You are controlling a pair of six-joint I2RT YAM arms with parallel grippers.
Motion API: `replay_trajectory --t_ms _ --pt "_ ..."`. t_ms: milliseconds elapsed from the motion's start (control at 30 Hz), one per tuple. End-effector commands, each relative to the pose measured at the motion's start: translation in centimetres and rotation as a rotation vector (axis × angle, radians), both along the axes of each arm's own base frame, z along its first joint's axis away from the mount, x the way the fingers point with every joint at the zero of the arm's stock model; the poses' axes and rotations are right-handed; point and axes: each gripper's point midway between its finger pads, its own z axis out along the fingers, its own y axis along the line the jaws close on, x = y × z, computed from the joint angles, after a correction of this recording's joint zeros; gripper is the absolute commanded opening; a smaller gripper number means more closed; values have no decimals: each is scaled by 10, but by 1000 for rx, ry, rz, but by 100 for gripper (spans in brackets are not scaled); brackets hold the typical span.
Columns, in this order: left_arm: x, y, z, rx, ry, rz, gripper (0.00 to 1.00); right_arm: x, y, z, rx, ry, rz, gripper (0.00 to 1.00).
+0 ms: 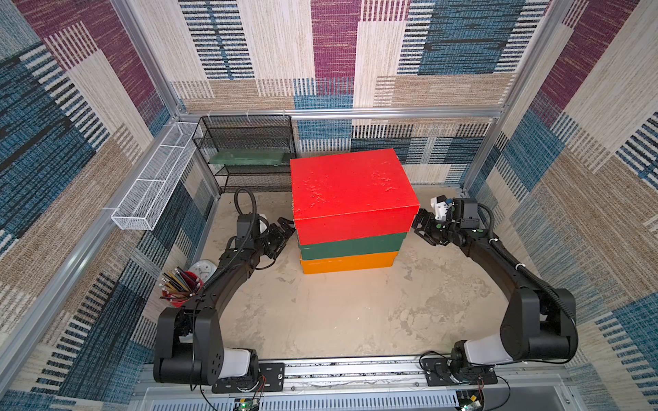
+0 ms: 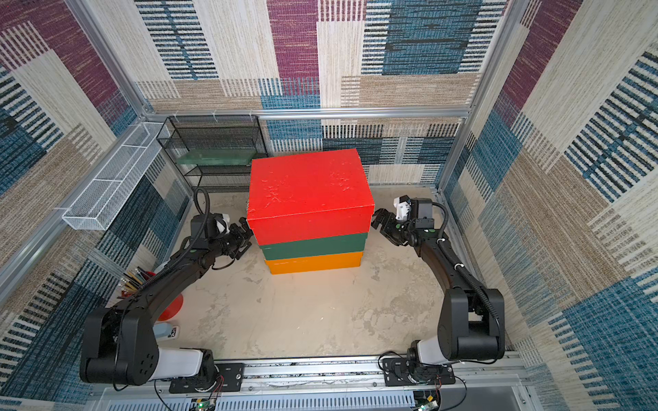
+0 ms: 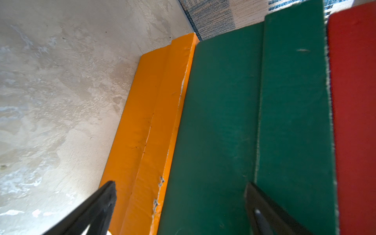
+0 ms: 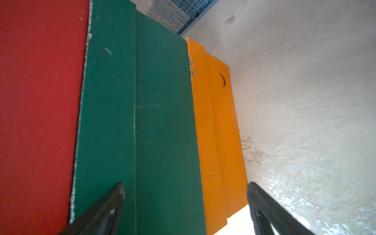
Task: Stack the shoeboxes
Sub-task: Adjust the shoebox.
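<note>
Three shoeboxes stand in one stack at the middle of the floor in both top views: the red shoebox (image 1: 350, 188) (image 2: 306, 192) on top, the dark green shoebox (image 1: 352, 245) (image 2: 313, 245) under it, the orange shoebox (image 1: 347, 262) (image 2: 315, 262) at the bottom. My left gripper (image 1: 285, 236) (image 3: 180, 184) is open close beside the stack's left end, facing the orange (image 3: 146, 126), green (image 3: 234, 122) and red (image 3: 356, 122) ends. At the right end my right gripper (image 1: 422, 227) (image 4: 186, 184) is open too, facing the red, green (image 4: 138, 122) and orange (image 4: 217, 132) ends. Neither holds anything.
A black mesh shelf (image 1: 249, 149) with a flat green board (image 1: 249, 156) stands behind the stack at the back left. A white mesh tray (image 1: 156, 178) hangs on the left wall. A red pencil cup (image 1: 183, 284) and a white clock (image 1: 201, 267) sit by my left arm.
</note>
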Motion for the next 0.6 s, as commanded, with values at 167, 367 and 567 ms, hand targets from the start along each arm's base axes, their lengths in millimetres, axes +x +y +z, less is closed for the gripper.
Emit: replay_trajectory --t_ms 167,367,567 --pt "10 -6 10 -9 -39 -42 100 -2 10 1 13 -17 44 95" --pt "15 -7 13 -9 -44 -48 100 3 12 0 14 -14 48 95" --pt "12 -7 8 -15 -39 -49 100 6 8 3 5 -17 38 95"
